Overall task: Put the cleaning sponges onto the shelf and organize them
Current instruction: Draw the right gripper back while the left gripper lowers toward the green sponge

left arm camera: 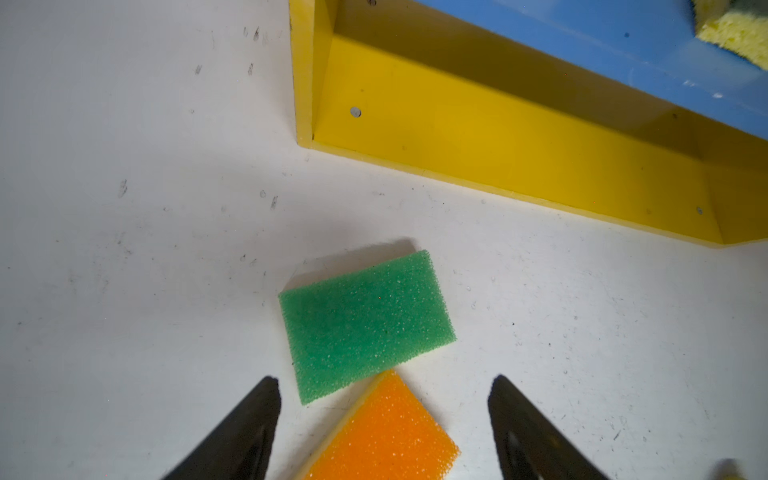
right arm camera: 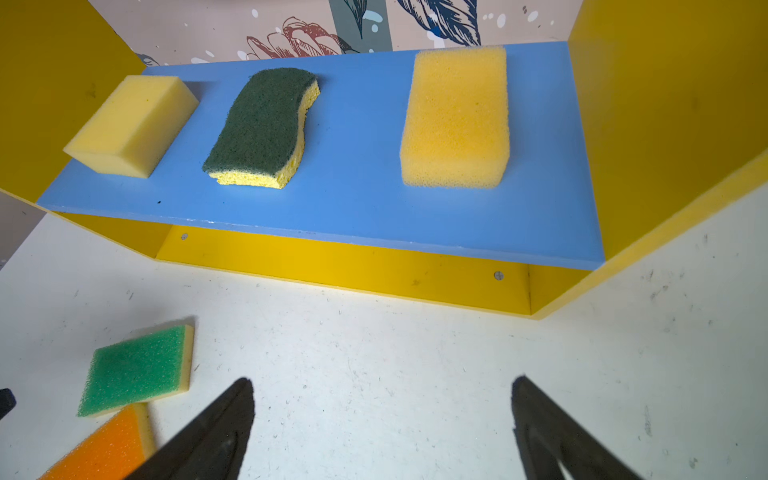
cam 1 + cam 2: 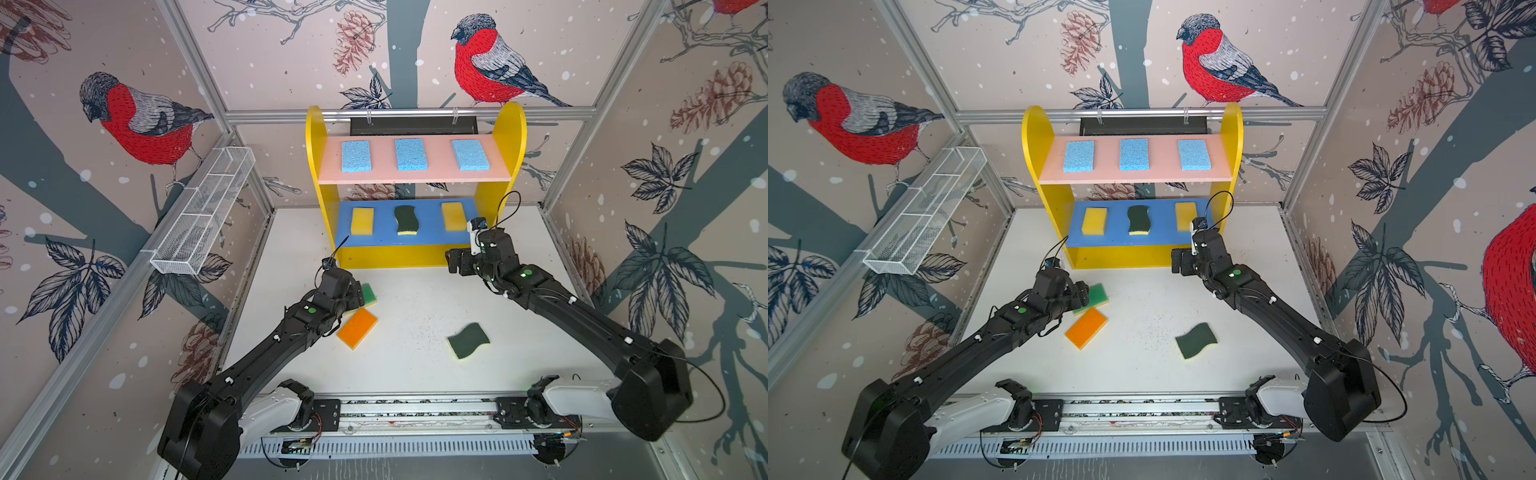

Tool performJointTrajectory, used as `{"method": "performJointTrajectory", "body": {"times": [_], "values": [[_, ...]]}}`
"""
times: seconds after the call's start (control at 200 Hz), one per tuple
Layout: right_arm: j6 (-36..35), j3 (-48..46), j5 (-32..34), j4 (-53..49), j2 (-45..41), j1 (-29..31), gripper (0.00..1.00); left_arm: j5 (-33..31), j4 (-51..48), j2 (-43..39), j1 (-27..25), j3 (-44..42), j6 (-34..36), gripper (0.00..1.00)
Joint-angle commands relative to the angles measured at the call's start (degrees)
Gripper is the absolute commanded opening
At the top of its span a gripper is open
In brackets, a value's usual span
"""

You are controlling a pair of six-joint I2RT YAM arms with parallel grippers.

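On the shelf [image 3: 316, 137], three blue sponges [image 3: 410, 154] are sitting on pink board [image 3: 382, 176], two yellow blocks [image 3: 362, 221] plus scourer [image 3: 406, 219] on blue board [image 3: 428, 237]. Green sponge [image 1: 365, 326] and orange sponge [image 1: 386, 432] are lying touching left of bench [image 3: 415, 299] centre, under spread left tool [image 1: 386, 379]; second scourer [image 3: 468, 340] right of centre. Right tool [image 2: 381, 379] is hovering spread, empty.

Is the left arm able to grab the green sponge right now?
Probably yes. The left gripper hangs open right by the green sponge, and nothing covers it. The orange sponge lies against it and might get bumped.
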Motion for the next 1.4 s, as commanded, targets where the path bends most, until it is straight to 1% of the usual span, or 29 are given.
{"method": "performJointTrajectory", "body": {"times": [0.0,0.14,0.18,0.255,0.31,0.415,0.515,0.625,0.865,0.991,1.136,1.396], "values": [[1.41,-0.82,-1.04,1.7,-1.27,0.02,0.97,1.27,-1.21,-0.23,0.0,-1.1,-1.49,0.79],[1.52,-1.78,-1.75,1.67,-1.47,0.01,0.97,-0.98,-4.6,-0.91,0.06,-2.48,-3.97,0.78],[1.59,-2.01,-1.83,1.77,-3.01,-0.05,0.97,-1.54,-5.67,-1.15,0.11,-2.79,-4.63,0.77],[1.82,-2.34,-2.27,1.86,-2.98,-0.03,0.98,-3.43,-7.49,-1.66,0.07,-3.44,-7.28,0.72],[1.85,-2.63,-2.83,2.17,-3.03,-0.06,0.98,-4.32,-7.61,-1.94,0.1,-4.3,-7.41,0.69],[1.93,-2.79,-3.78,2.75,-2.67,-0.03,0.98,-6.05,-7.84,-1.88,0.06,-5.83,-8.27,0.57],[1.85,-2.55,-4.04,2.95,-2.16,-0.06,0.98,-8.39,-9.03,-1.15,0.1,-6.4,-9.99,0.52],[1.52,-2.41,-4.46,3.36,-1.97,-0.06,0.98,-10.23,-10.32,0.38,0.44,-6.54,-10.94,0.5],[1.09,-2.32,-5.71,4.13,0.64,-0.15,0.98,-9.69,-9.24,5.98,0.65,-6.86,-10.58,0.48],[0.34,-2.41,-5.29,3.98,0.94,-0.3,0.98,-8.42,-7.87,7.26,0.65,-7.25,-10.24,0.48],[0.14,-2.93,-5.6,4.02,0.67,-0.65,0.98,-5.83,-8.47,8.58,0.65,-6.37,-9.91,0.48],[-0.04,-5.51,-5.81,4.86,-0.98,-1.39,0.98,0.55,-6.05,9.52,0.02,-6.76,-7.75,0.48]]}}
